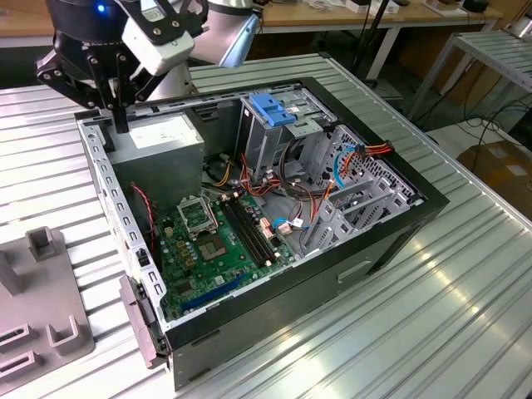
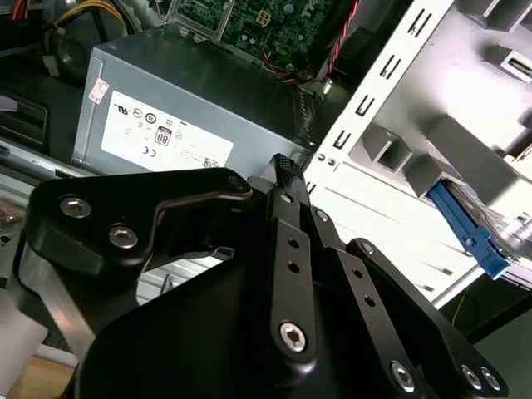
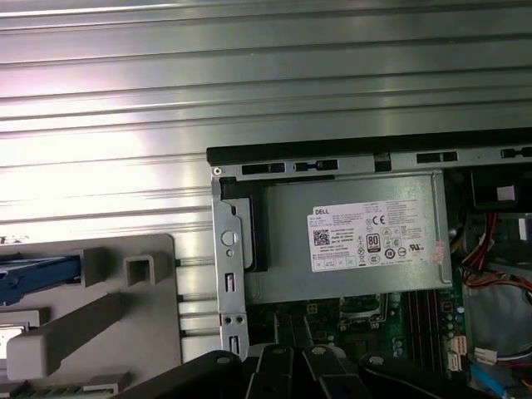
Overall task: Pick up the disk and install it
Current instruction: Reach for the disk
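Exterior view, from its left to its right:

1. Holder (image 1: 41,299): grey, with raised blocks and slots. It sits on the ribbed metal table (image 1: 449,316), just beside the case on the exterior view's left.
2. Gripper (image 1: 121,125): black, with its fingers drawn together and nothing between them. It hangs over the case's far corner on the exterior view's left, above the power supply's edge. Whether it touches cannot be told.
3. Case (image 1: 399,237): black computer tower lying on its side, with the top open.
4. Power supply (image 1: 158,141): grey box inside the case, under the gripper.
   - Label (image 3: 374,237): white, on the power supply, seen in both wrist views. It carries a code square, round certification marks and fine lines of print.
   - Sticker (image 2: 98,90): small, red and white, at one corner of the power supply in the second wrist view.
5. Motherboard (image 1: 212,241): green, on the case floor near the middle.
6. Cage (image 1: 262,145): grey, upright, topped by a blue bracket (image 1: 273,108).
7. Cables (image 1: 366,152): red, orange and yellow, around the cage.

Disk (image 3: 37,274): its blue rail shows in both wrist views. It lies on the holder, outside the case. The case's perforated side wall stands between it and the gripper, and the two are well apart. The disk is not held.
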### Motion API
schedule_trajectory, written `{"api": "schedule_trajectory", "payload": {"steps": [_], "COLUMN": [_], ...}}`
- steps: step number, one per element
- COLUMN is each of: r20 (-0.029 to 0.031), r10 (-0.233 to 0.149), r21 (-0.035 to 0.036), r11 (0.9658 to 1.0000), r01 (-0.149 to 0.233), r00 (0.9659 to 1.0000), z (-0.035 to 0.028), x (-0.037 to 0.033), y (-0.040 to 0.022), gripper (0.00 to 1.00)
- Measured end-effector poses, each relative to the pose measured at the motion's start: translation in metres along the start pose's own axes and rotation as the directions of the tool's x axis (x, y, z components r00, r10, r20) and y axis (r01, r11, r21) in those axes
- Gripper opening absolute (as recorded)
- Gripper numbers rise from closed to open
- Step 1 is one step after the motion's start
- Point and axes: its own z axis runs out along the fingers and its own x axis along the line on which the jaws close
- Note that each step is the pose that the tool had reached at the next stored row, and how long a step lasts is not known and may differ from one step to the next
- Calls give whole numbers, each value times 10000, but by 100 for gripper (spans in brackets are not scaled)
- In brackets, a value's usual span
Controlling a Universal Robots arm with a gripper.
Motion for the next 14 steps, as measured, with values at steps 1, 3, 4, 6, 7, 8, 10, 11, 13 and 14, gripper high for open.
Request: {"api": "schedule_trajectory", "payload": {"steps": [1,3,4,6,7,8,10,11,13,14], "r20": [1,0,1,-1,0,0,0,0,1,1], "r10": [0,-1,1,1,1,0,0,0,0,0], "r21": [-1,0,-1,1,0,0,0,0,-1,-1], "r11": [10000,10000,10000,10000,10000,10000,10000,10000,10000,10000], "r01": [0,1,-1,-1,-1,0,0,0,0,0], "r00": [10000,10000,10000,10000,10000,10000,10000,10000,10000,10000], "z": [0,-1,-1,-2,-2,-3,-3,-4,-4,-5], "x": [15,50,65,98,127,143,179,194,242,260], "y": [-1,-4,-5,-7,-10,-11,-14,-15,-18,-20], "gripper": [10,10,10,10,10,10,10,10,10,10]}}
